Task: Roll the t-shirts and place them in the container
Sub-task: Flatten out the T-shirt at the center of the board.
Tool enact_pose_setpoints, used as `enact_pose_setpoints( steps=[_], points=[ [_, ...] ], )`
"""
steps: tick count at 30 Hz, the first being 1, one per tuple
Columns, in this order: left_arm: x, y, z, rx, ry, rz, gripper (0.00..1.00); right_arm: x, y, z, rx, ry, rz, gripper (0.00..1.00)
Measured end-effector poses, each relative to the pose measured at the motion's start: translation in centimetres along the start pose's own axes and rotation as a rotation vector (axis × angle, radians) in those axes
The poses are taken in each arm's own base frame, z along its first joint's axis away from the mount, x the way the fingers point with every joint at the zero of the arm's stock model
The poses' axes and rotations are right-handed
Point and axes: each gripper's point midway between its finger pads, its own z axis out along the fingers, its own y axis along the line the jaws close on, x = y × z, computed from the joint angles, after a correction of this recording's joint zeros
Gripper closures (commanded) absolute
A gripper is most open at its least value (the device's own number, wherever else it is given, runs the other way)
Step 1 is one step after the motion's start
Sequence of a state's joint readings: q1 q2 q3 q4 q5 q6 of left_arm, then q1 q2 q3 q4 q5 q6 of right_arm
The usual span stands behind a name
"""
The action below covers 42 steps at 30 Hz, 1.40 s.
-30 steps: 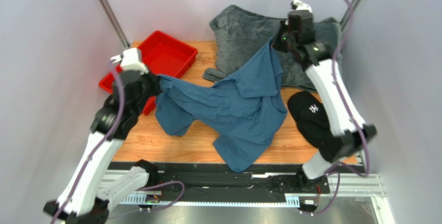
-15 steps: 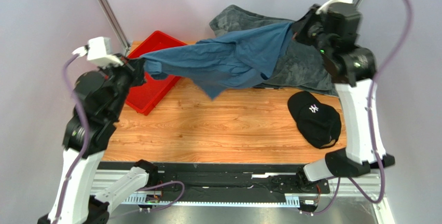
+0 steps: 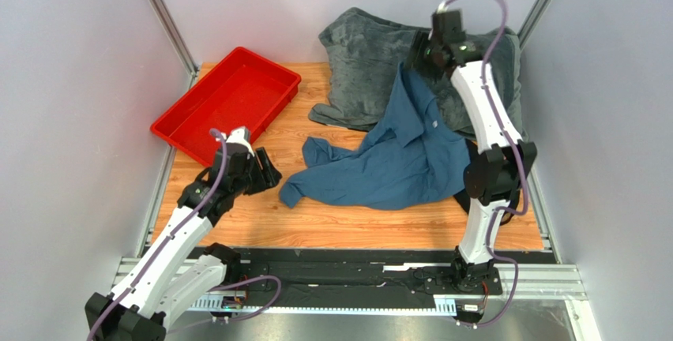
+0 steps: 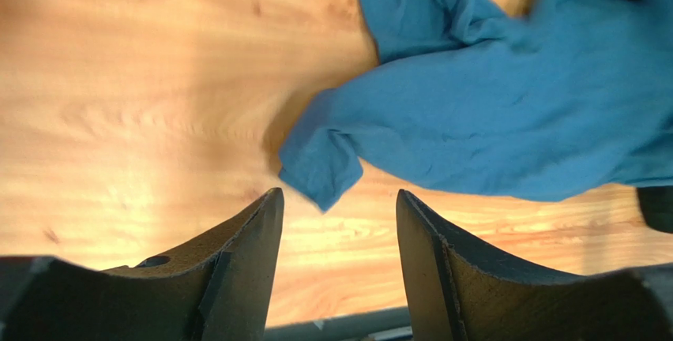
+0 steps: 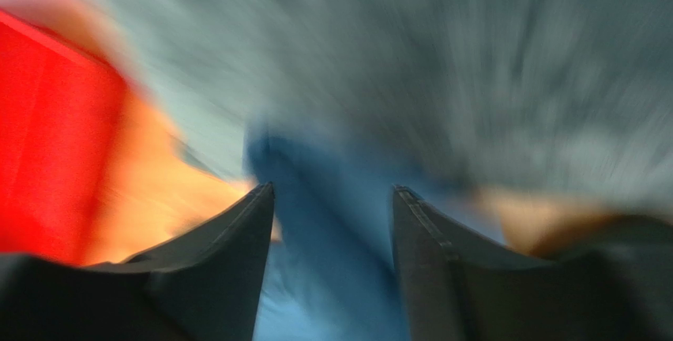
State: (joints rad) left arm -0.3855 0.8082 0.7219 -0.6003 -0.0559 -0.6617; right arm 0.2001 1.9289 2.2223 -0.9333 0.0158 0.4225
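The tee (image 3: 399, 163) lay slantwise, its near corner just ahead of the left gripper (image 4: 338, 197), far end under the right gripper (image 5: 332, 191). Both stood open, empty.

Left hand (image 4: 338, 199) low over the bench (image 4: 142, 104), fingers (image 4: 237, 270) apart, nothing between them. Teal t-shirt (image 4: 490, 128) lies crumpled on the wood, one corner pointing at the gap, not touching either finger. Dark item at the right edge, unidentifiable.
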Motion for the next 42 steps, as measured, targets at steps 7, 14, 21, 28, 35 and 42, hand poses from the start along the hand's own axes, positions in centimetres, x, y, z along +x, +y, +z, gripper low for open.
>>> enact_pose_setpoints(
  steps=[7, 14, 21, 28, 35, 42],
  points=[
    [0.2, -1.2, -0.4, 0.072, -0.023, -0.107, 0.47, 13.3, -5.1, 0.4, 0.175, 0.323, -0.056, 0.36],
    [-1.2, -3.2, 5.7, 0.035, 0.085, -0.058, 0.47, 10.0, -2.6, -8.5, 0.073, 0.080, -0.080, 0.35],
    [-5.8, -6.4, 11.9, 0.035, 0.080, 0.008, 0.46, 11.6, -4.5, -4.5, 0.145, 0.107, -0.118, 0.35],
    [-5.5, -6.5, 16.7, -0.010, 0.141, 0.020, 0.46, 12.7, -5.6, 0.4, 0.215, 0.161, -0.167, 0.35],
    [-3.6, -5.0, 19.6, -0.096, 0.215, 0.023, 0.47, 10.6, -4.7, 2.3, 0.219, 0.115, -0.174, 0.37],
    [-4.3, -5.2, 20.5, -0.130, 0.199, 0.009, 0.48, 9.5, -5.0, 3.1, 0.252, 0.083, -0.192, 0.38]
  ],
)
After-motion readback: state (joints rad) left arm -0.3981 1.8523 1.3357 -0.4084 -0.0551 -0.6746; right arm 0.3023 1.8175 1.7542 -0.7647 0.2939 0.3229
